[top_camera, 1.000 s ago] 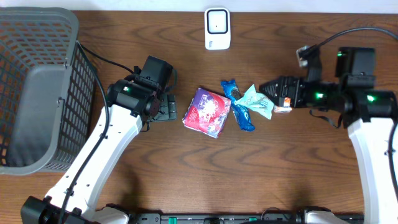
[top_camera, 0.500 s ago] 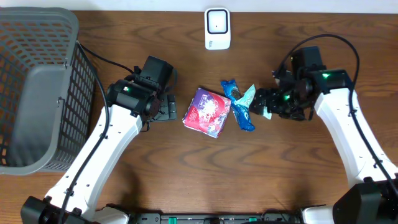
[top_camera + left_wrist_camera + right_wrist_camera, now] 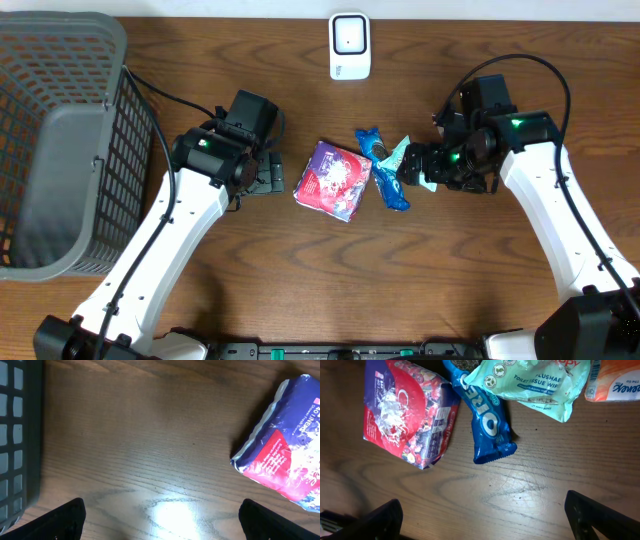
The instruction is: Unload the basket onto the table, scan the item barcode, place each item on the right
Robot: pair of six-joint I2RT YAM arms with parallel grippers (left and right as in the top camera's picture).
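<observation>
Wooden table (image 3: 300, 280) | left hand (image 3: 264, 172) spread, beside red-blue pack (image 3: 334, 179) | right hand (image 3: 414, 166) spread over teal packet (image 3: 530, 382)

obstacles: basket (image 3: 135, 140) far left, packets (image 3: 335, 180) clustered centre | passage: bare table (image 3: 340, 290) robot-side

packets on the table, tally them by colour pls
purple and red packet: 1
blue oreo pack: 1
mint green pack: 1
orange and white pack: 1
total: 4

OREO on blue packet (image 3: 488, 422); TOILET TISSUE on teal pack (image 3: 532, 382).
</observation>
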